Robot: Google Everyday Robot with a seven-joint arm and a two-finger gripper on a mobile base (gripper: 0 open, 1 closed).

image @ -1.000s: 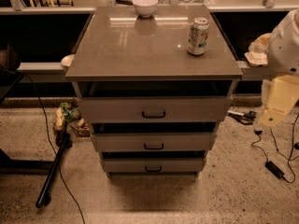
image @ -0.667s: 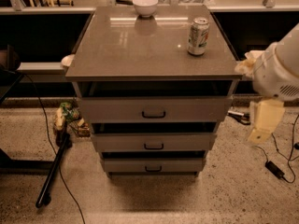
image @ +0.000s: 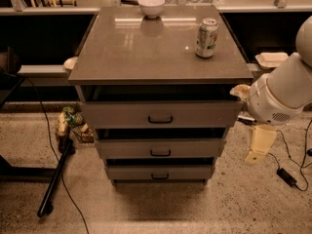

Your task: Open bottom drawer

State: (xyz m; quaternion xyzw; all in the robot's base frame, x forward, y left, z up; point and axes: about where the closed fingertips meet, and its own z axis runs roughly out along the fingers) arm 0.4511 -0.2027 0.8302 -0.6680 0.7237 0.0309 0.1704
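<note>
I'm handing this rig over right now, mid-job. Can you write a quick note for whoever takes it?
Gripper: hangs in the air to the right of the cabinet, at about the height of the middle drawer, holding nothing and touching nothing.
Bottom drawer: lowest of the three, and it looks not pulled out. Its small dark handle is at the centre of the front, with nothing on it.
Cabinet top: carries a white bowl at the back and a can on the right.
Done: the arm is beside the cabinet.
Left: bring the gripper down and across to the handle, grasp it and pull.

No writing is legible, even on the can [image: 206,30], while the gripper [image: 258,145] hangs right of the drawers [image: 195,149].
</note>
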